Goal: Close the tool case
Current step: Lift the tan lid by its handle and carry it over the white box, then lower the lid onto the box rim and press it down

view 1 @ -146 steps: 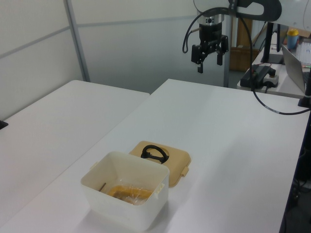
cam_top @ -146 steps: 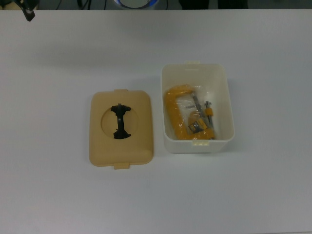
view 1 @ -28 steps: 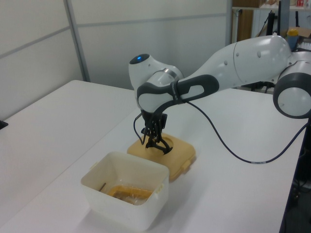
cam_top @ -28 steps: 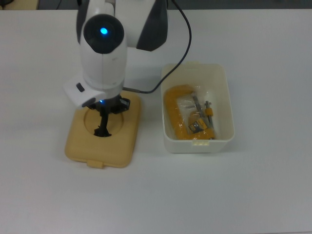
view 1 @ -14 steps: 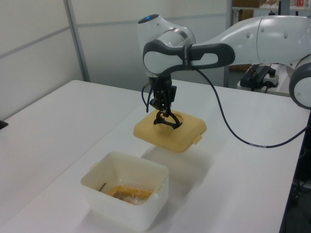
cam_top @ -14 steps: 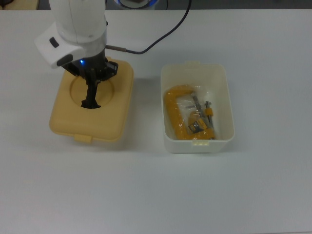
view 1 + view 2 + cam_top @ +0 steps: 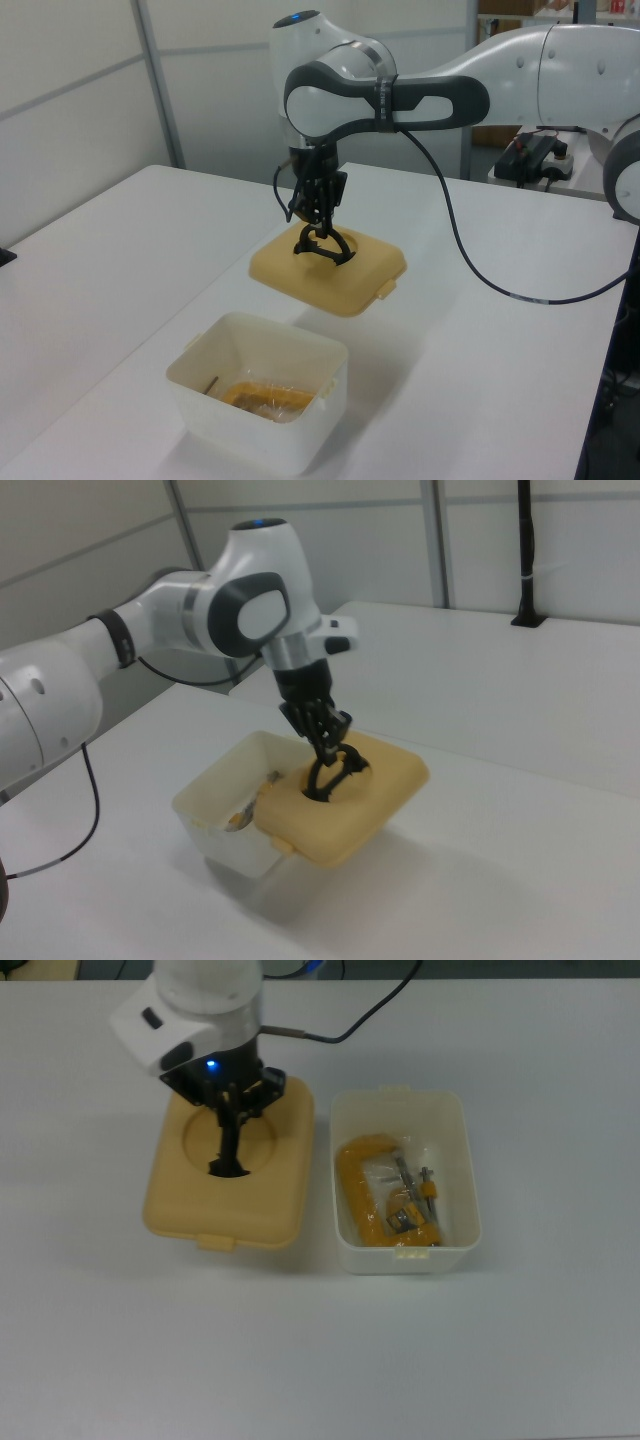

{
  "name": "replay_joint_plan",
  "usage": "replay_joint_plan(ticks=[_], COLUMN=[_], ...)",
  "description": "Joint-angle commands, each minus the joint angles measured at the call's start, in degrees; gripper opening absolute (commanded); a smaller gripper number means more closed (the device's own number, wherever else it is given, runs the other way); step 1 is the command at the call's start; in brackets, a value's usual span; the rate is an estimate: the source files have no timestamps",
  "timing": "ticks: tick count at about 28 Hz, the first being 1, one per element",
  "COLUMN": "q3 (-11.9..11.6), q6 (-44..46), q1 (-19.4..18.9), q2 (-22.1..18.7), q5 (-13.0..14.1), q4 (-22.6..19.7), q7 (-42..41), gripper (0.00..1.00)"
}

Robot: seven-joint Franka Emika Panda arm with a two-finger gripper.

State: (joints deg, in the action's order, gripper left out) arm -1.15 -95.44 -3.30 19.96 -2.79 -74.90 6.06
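Though still short of the white tub, had carried the tan lid rightward in the top view since half a second before, from the left part of the frame to just left of centre. Had closed most of the gap: lay just beside the tub's left wall in the top view, not over it. Five seconds back, had lain flat on the white table with the gripper far off at the frame's upper left corner.

Hung off the table in the left view, at mid-frame above and behind the tub, casting a shadow below. Showed rounded corners, a small tab on the lower edge in the top view, and a round recess around the black handle. Looked slightly tilted in the right view, in front of the tub at lower centre. Left the tub open in the top view's right half, with a yellow clamp and small metal parts inside.

Came down from the top view's upper left, arm white with a blue light near the wrist. Pointed the gripper straight down into the recess, fingers pinched narrow on the handle and bearing the lid. Showed the same grip in the left view and the right view.
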Motion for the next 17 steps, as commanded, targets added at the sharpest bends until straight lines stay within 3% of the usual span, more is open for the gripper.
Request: replay_joint_plan(ticks=[1,6,11,17], q3=[2.64,4.93,5.02,5.11], q6=[1.66,1.58,1.14,0.96], q1=[-0.13,-1.53,-5.58,-8.39], q2=[-1.68,-2.03,-1.50,-1.15], q5=[0.60,-0.11,-2.48,-2.74], q4=[0.98,0.98,0.98,0.98], q7=[3.17,5.63,8.44,9.58], gripper=[0.00,0.00,0.00,0.00])
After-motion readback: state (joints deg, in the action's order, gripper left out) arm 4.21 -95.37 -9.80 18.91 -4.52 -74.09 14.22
